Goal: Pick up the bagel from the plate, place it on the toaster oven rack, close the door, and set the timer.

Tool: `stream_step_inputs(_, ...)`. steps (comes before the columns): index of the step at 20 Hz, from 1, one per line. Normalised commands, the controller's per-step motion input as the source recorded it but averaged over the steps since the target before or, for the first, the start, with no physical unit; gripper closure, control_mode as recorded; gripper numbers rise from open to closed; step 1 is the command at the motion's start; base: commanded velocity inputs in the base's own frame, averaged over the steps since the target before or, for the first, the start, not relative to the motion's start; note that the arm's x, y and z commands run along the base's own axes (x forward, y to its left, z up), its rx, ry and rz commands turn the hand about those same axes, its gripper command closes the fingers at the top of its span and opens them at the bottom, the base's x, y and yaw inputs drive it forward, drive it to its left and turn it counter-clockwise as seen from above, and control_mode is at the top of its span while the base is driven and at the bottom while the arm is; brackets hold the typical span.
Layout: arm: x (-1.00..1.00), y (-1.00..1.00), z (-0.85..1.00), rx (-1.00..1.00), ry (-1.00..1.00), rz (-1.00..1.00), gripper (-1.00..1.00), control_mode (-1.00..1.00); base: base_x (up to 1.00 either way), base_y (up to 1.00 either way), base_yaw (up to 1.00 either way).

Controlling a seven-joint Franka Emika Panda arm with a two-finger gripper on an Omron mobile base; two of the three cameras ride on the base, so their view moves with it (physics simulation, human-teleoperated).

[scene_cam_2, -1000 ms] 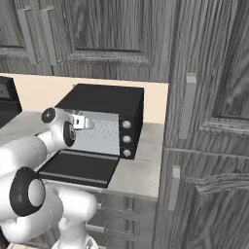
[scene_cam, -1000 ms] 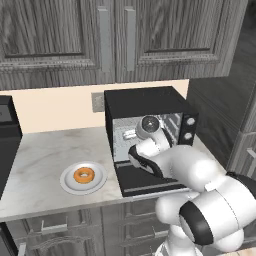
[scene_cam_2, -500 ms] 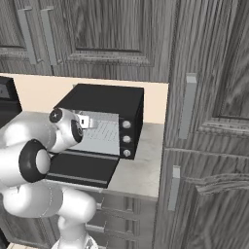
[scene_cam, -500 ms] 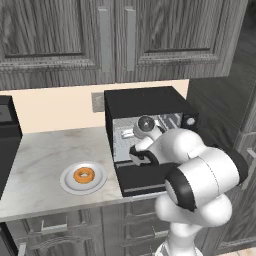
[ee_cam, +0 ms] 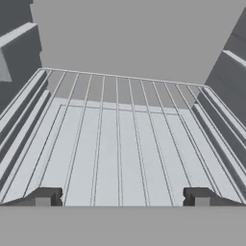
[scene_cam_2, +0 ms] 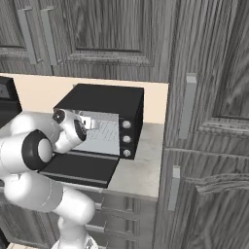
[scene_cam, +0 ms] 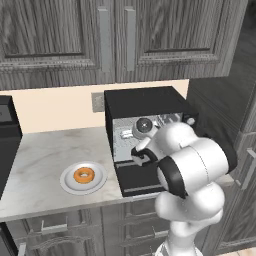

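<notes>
The orange-brown bagel (scene_cam: pixel 83 175) lies in the middle of the white plate (scene_cam: pixel 68 183) on the counter, left of the black toaster oven (scene_cam: pixel 142 100). The oven's door (scene_cam: pixel 139 181) hangs open and flat in front of it. My gripper (ee_cam: pixel 122 197) is at the oven mouth, open, with nothing between its fingertips (ee_cam: pixel 45 196). It looks along the bare silver wire rack (ee_cam: pixel 120 134). The gripper is well to the right of the bagel and plate. From the right, the oven (scene_cam_2: pixel 104 99) and its lowered door (scene_cam_2: pixel 78 169) show behind my arm.
Three knobs (scene_cam_2: pixel 126 138) run down the oven's right front panel. Grey wood-grain cabinets hang above, and tall ones stand to the right. A dark appliance (scene_cam: pixel 7 135) stands at the counter's left end. Bare marble counter (scene_cam: pixel 45 150) lies around the plate.
The arm's elbow and upper links have swung in front of the oven. The hand has stayed at the oven mouth with the jaws open. The bagel has not moved.
</notes>
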Motion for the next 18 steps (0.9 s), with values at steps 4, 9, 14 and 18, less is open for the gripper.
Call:
stream_step_inputs(4,0.18,0.00,-0.09,0.02,0.05,0.00,-1.00,-1.00,0.00,0.00,0.00)
stream_step_inputs(9,0.15,0.00,-0.11,0.03,0.04,0.00,-1.00,-1.00,0.00,0.00,0.00)
stream_step_inputs(14,0.08,0.00,-0.13,0.02,0.00,0.00,-1.00,-1.00,0.00,0.00,0.00)
stream_step_inputs(18,0.05,0.00,-0.14,0.02,0.00,0.00,-1.00,-1.00,0.00,0.00,0.00)
